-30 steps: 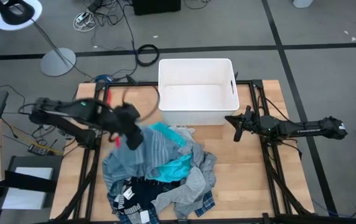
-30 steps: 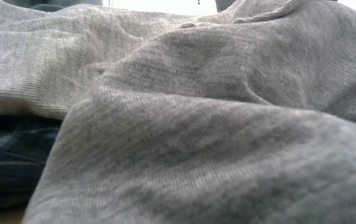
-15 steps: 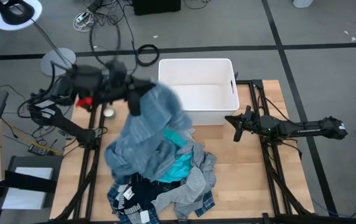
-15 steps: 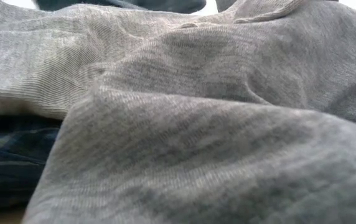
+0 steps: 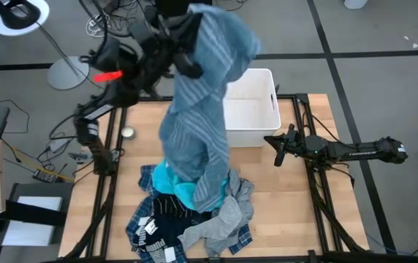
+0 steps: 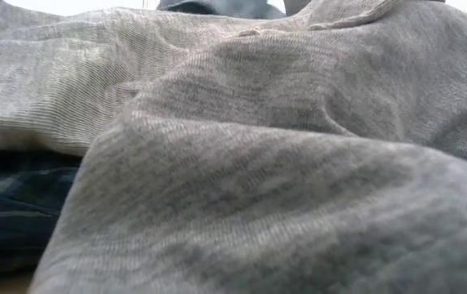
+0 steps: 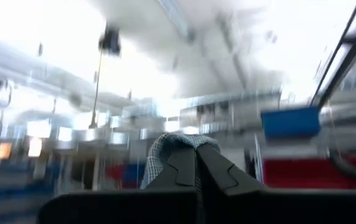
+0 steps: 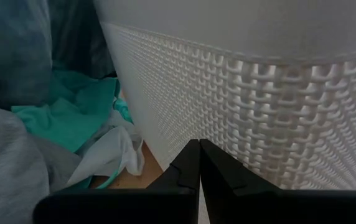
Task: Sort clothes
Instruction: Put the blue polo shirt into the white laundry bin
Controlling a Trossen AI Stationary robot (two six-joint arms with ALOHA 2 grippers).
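Observation:
My left gripper (image 5: 188, 29) is raised high near the table's far edge, shut on the blue-grey striped garment (image 5: 202, 109), which hangs in a long drape down to the pile. The pile lies at the table's near middle: turquoise (image 5: 176, 183), dark navy with white lettering (image 5: 158, 232), plain grey (image 5: 220, 223) and blue-white plaid (image 5: 142, 218). My right gripper (image 5: 278, 150) is shut and empty at the table's right, beside the white bin (image 5: 256, 77). The grey garment (image 6: 233, 163) fills the low view. My left gripper pinches a bunched fold of the striped garment (image 7: 165, 146) between its two shut fingers (image 7: 221, 171); the cloth pokes out past the fingertips. The garment hangs long below the gripper, drawn fairly straight, and its lower end (image 5: 209, 197) lies on the pile.
The white rectangular bin's woven wall (image 8: 259, 99) stands close before my right gripper. A small round thing (image 5: 127, 133) lies on the table's left part. Bare wood shows at the table's left and right of the pile. Cables and a lamp stand lie on the floor beyond.
My left gripper has risen steeply from the pile and gone toward the table's far edge, holding the striped garment. The garment has been drawn up out of the pile into a long hanging drape; its lower end stays on the pile. The turquoise garment now shows more.

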